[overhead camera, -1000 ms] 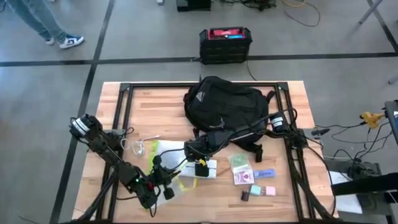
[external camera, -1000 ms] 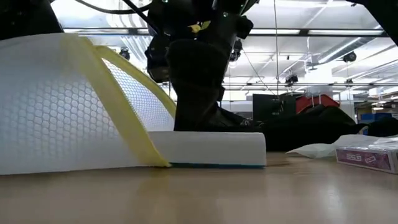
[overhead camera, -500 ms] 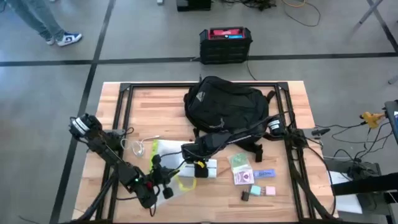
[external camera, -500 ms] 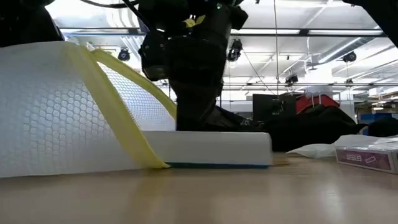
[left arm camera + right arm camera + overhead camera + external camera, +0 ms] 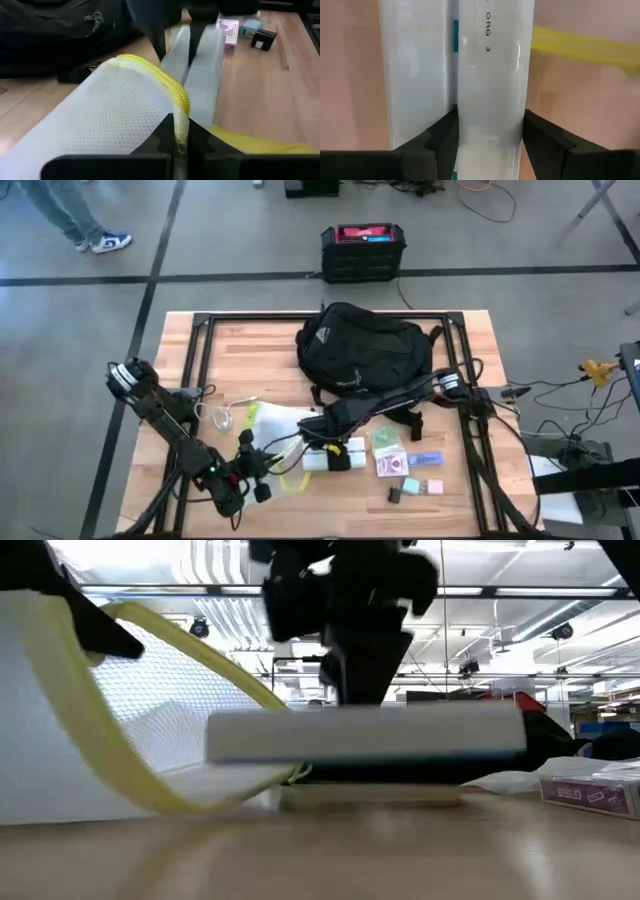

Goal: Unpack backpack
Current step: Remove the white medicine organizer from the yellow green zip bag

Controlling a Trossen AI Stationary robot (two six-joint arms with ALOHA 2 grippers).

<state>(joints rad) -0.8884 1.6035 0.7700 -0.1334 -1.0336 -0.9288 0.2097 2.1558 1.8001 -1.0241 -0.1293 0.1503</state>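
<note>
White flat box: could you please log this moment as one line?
right claw: shut on white flat box, lifted | left claw: shut on yellow-edged white mesh pouch

Arms: two slim, dark, jointed, each with a pale band near its base.
Cables: thin black leads run along the links.
Left end effector: matte black angular fingers.
Right end effector: black blocky fingers.
</note>
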